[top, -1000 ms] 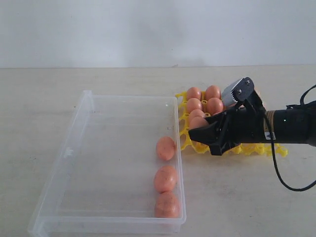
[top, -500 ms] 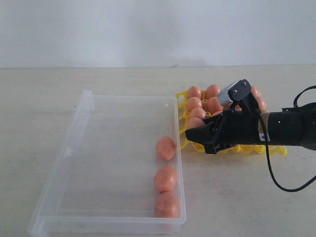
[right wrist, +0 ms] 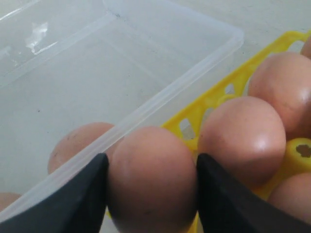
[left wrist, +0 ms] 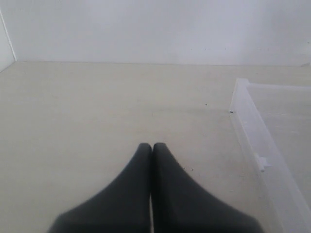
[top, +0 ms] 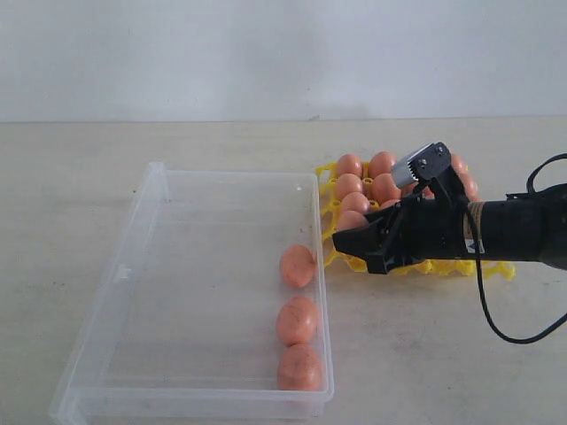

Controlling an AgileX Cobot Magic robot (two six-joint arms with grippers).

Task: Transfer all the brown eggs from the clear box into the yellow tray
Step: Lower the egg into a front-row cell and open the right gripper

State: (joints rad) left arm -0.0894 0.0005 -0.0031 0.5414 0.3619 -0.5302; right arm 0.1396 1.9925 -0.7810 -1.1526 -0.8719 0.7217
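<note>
Right wrist view puts us close on the right gripper [right wrist: 150, 162], its black fingers [right wrist: 73, 194] clamped on one smooth pinkish-brown egg [right wrist: 151, 194] over the left edge of the bright yellow lattice egg tray [right wrist: 214, 99], just beside the right wall of the large clear plastic box [top: 213, 266]. Three more brown eggs [top: 297, 320] lie inside along that wall. Our left gripper [left wrist: 151, 148] hangs fingers together over the pale table [left wrist: 73, 121]. We judge an off-centre release the danger: the egg could strike a cup rim or its neighbour and crack.

three brown eggs [top: 297, 320] lie in the clear box [top: 142, 221]; others sit in the yellow tray [top: 332, 255] beside it.
</note>
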